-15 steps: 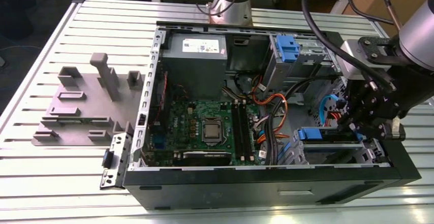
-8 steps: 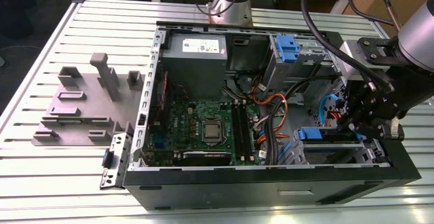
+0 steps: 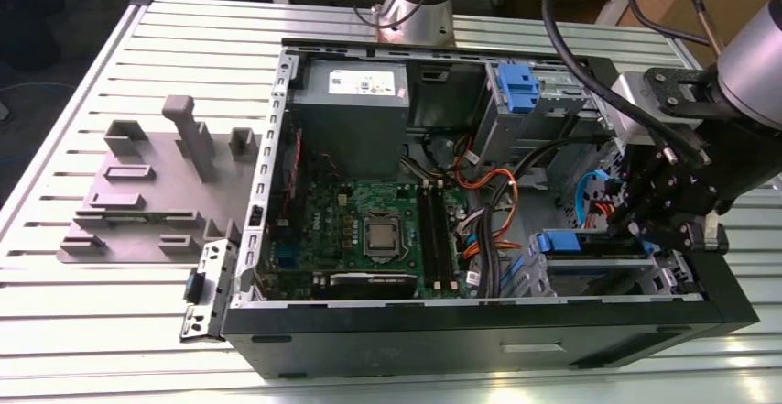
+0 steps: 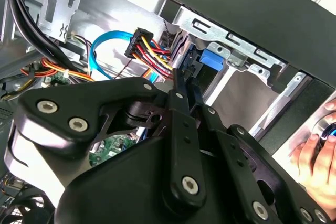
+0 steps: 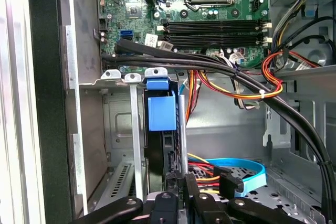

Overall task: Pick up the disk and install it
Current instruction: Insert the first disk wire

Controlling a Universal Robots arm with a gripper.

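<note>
Across the exterior view from its left, a grey moulded fixture block (image 3: 146, 189) sits on the pale slatted desk (image 3: 86, 331), then the open black computer case (image 3: 489, 331) with its green motherboard (image 3: 366, 230) and grey boxy power supply (image 3: 352, 102), and at the view's right the black gripper (image 3: 660, 225) reaching down into the drive bay corner.

The disk (image 5: 164, 145), a flat dark-edged drive in a blue plastic carrier frame, stands on edge in the grey metal drive cage (image 5: 118, 129), its blue tab end pointing toward the motherboard. Its long axis runs down the slot, from the blue tab toward the gripper. In the second wrist view the black fingers (image 4: 181, 95) are drawn close together on the drive's rear edge, pinching it as far as I can judge.

The risks I see: the bundle of red, yellow and black power wires (image 5: 231, 90) and the light-blue flat data cable (image 5: 247, 174) lie just beside the slot and could snag on the fingers. If the disk tilts in the rails, it may jam before seating. A person's hand (image 4: 317, 169) rests near the case edge, close to the arm.
</note>
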